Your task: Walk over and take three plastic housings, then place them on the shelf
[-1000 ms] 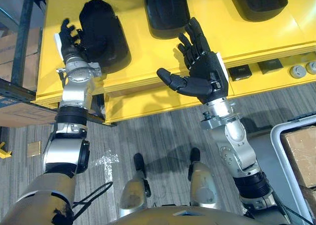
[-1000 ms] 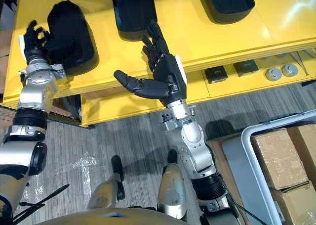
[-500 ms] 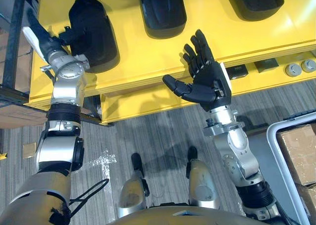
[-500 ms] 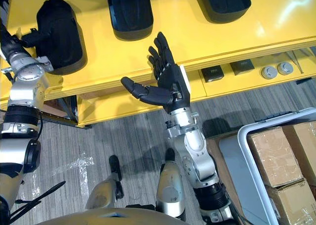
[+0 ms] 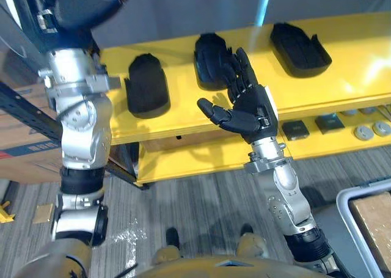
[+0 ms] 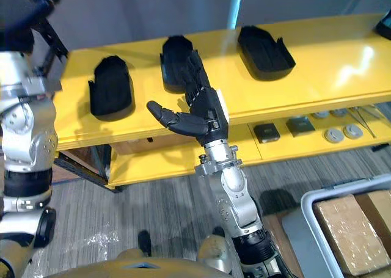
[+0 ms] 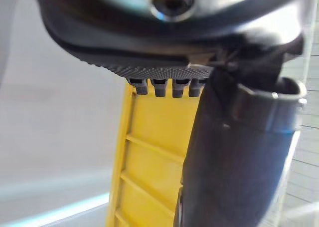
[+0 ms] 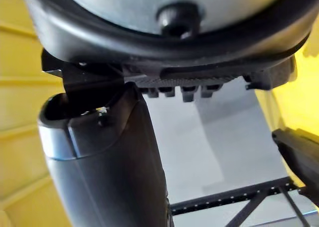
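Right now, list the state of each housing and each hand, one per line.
Left housing: lying on the yellow table, not held.
Middle housing: lying on the table, partly hidden, not held.
Right housing: lying on the table, not held.
Right hand: open, empty.
Left hand: raised near the camera.

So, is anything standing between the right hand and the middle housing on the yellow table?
Nothing visible. The open right hand is raised right before the middle housing on the yellow table; the left housing and right housing lie well aside.
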### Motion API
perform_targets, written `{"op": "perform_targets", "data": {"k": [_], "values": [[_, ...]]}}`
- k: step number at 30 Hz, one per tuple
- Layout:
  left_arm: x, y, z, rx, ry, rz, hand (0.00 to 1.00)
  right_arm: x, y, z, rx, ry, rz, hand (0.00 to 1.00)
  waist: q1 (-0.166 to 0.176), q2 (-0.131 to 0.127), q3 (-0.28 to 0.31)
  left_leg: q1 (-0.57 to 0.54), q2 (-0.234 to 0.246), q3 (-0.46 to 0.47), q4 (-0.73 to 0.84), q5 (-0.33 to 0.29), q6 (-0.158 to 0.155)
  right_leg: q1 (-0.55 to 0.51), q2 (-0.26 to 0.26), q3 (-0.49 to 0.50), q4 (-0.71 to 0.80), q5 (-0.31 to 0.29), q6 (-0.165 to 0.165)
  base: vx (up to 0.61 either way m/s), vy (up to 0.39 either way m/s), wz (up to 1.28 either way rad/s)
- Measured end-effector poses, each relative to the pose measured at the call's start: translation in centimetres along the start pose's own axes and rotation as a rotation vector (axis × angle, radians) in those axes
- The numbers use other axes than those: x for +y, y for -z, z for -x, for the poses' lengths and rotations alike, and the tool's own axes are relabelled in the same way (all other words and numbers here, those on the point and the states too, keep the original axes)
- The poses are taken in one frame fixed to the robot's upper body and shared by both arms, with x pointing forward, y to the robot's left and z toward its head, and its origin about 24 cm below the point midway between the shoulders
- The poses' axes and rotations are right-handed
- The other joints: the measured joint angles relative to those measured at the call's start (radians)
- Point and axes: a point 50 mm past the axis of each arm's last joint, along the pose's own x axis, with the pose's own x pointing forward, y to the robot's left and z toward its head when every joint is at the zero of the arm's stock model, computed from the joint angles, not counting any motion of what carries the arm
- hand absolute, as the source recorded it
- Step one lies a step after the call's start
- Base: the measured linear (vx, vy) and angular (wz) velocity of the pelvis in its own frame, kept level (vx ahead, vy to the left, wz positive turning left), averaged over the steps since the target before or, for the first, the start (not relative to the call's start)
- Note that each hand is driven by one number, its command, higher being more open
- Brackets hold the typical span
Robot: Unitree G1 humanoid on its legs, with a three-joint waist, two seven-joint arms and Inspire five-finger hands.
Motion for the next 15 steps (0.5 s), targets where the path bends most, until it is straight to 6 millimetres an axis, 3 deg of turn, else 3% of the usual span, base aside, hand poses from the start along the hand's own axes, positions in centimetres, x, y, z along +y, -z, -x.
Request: {"op": "perform_targets", "data": {"k": [4,6,9,13,14,15], "values": [[0.7,0.9,4.6,0.111,-0.021,0.09,1.0,0.0,-0.1,0.4,-0.019,0.008,0.164,1.0,0.012,0.001,-0.011,0.005,0.0,0.0,-0.002,-0.009,0.001,0.035,0.005,-0.015,-0.053,0.024,0.002,-0.05,0.023,0.06],[0.9,0.4,7.5,0.152,-0.007,0.091,1.0,-0.9,-0.4,0.8,-0.025,0.014,0.313,1.0,0.024,-0.016,-0.022,0.0,0.001,0.0,-0.004,-0.015,-0.001,0.05,0.009,-0.022,-0.089,0.039,0.005,-0.04,0.019,0.07],[1.1,-0.4,8.8,0.147,0.016,0.066,1.0,-2.6,-1.1,1.1,-0.021,0.034,0.394,1.0,0.051,-0.04,-0.041,-0.011,0.0,-0.006,-0.005,-0.016,-0.001,0.061,0.011,-0.034,-0.118,0.056,0.006,-0.03,0.011,0.11],[1.6,-1.6,10.8,0.135,-0.023,0.061,1.0,-4.5,-1.4,2.1,-0.01,0.141,0.316,1.0,0.055,-0.051,-0.074,-0.018,-0.002,-0.023,-0.005,-0.016,-0.001,0.073,0.012,-0.055,-0.132,0.056,0.006,0.0,0.0,0.13],[1.8,-1.4,13.3,0.193,-0.119,0.103,1.0,-5.3,-0.9,3.5,-0.013,0.309,0.2,1.0,0.074,-0.065,-0.105,-0.027,0.001,-0.04,-0.005,-0.014,-0.002,0.081,0.016,-0.071,-0.134,0.053,0.001,0.02,-0.002,0.03],[1.8,-1.4,13.3,0.193,-0.119,0.103,1.0,-5.3,-0.9,3.5,-0.013,0.309,0.2,1.0,0.074,-0.065,-0.105,-0.027,0.001,-0.04,-0.005,-0.014,-0.002,0.081,0.016,-0.071,-0.134,0.054,0.001,0.0,0.0,0.0]]}}
